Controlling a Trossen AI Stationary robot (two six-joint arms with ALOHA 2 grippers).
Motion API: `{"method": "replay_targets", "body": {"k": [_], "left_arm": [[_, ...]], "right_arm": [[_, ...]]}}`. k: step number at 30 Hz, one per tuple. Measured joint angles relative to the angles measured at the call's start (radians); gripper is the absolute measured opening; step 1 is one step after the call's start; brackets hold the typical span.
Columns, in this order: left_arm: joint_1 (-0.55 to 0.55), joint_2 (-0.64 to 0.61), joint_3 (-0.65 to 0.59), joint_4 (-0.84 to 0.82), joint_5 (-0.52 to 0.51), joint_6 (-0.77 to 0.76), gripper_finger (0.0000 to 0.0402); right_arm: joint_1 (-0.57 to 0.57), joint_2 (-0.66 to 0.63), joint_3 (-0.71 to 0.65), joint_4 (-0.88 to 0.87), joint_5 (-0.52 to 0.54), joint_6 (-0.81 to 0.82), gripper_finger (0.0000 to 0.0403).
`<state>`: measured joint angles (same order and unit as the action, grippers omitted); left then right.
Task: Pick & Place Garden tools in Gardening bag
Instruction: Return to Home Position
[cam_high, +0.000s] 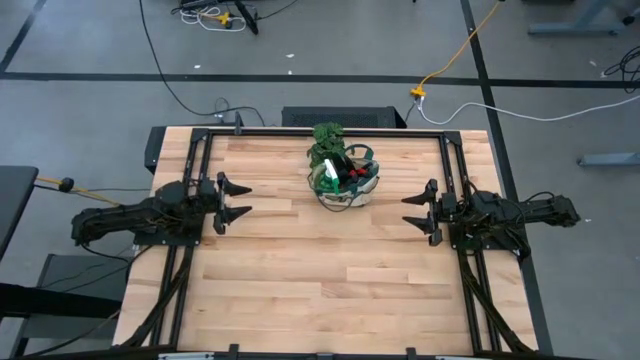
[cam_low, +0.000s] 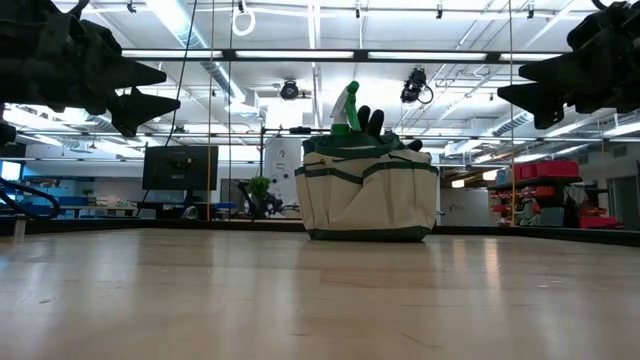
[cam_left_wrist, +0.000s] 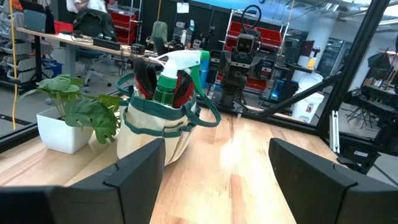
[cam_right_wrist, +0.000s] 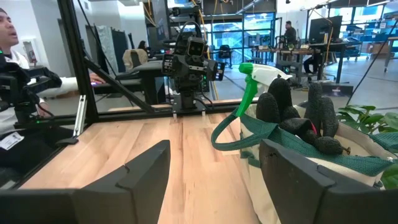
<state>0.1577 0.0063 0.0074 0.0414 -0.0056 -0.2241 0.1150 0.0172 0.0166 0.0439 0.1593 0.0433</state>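
Gardening bag (cam_low: 370, 195) holding spray bottle (cam_low: 345, 108), left arm (cam_high: 130, 220) and right arm (cam_high: 515, 213) held level either side, jaws apart.

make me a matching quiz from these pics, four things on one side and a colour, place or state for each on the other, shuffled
1 spray bottle
2 potted plant
3 left gripper
4 gardening bag

a cream with green trim
b open, holding nothing
c leafy, in a white pot beside the bag
d sticking up out of the bag

Pairs: 1-d, 2-c, 3-b, 4-a
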Motion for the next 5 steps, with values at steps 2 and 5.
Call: {"method": "replay_targets", "body": {"k": [2, 5], "left_arm": [[0.0, 0.0, 0.0, 0.0, 0.0, 0.0, 0.0291], [0.0, 0.0, 0.0, 0.0, 0.0, 0.0, 0.0291]], "right_arm": [[0.0, 0.0, 0.0, 0.0, 0.0, 0.0, 0.0247], [0.0, 0.0, 0.0, 0.0, 0.0, 0.0, 0.0247]]}}
